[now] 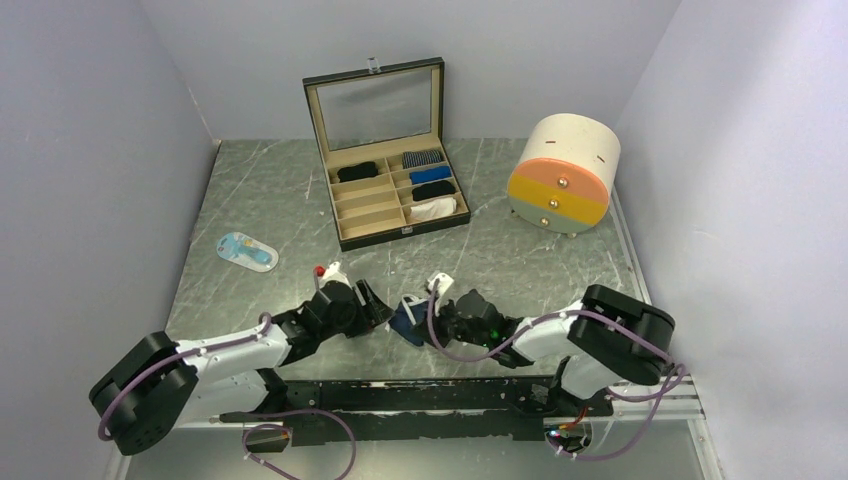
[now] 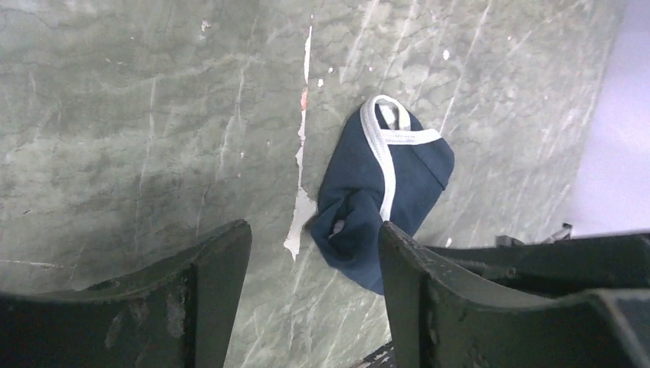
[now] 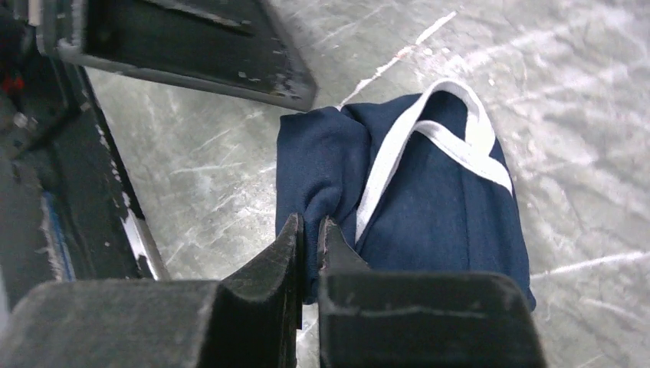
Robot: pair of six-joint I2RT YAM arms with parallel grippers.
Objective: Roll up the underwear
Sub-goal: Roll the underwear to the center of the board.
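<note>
rolling step: navy underwear [image 3: 429, 199] lies bunched on the tabletop [image 2: 115, 115] between the arms. right fingers [image 3: 285, 253] pinch its near fold; left fingers [image 2: 222, 261] stand wide, empty. next likely needs a left grip.

A navy underwear [image 1: 406, 325] piece lay bunched on the grey marbled table [image 1: 280, 200] near its front edge. It sat between the left gripper [image 1: 377, 308] and the right gripper [image 1: 432, 322], both close against it; their jaws were too small to read. Farther back stood an open wooden organiser box [image 1: 375, 105], lid upright. It held a black roll [image 1: 357, 171] in its left column and striped grey, blue, black and white rolls in its right. A round drawer cabinet [image 1: 563, 175] stood well to the right, and a flat pale-blue object [image 1: 247, 250] lay to the left.
</note>
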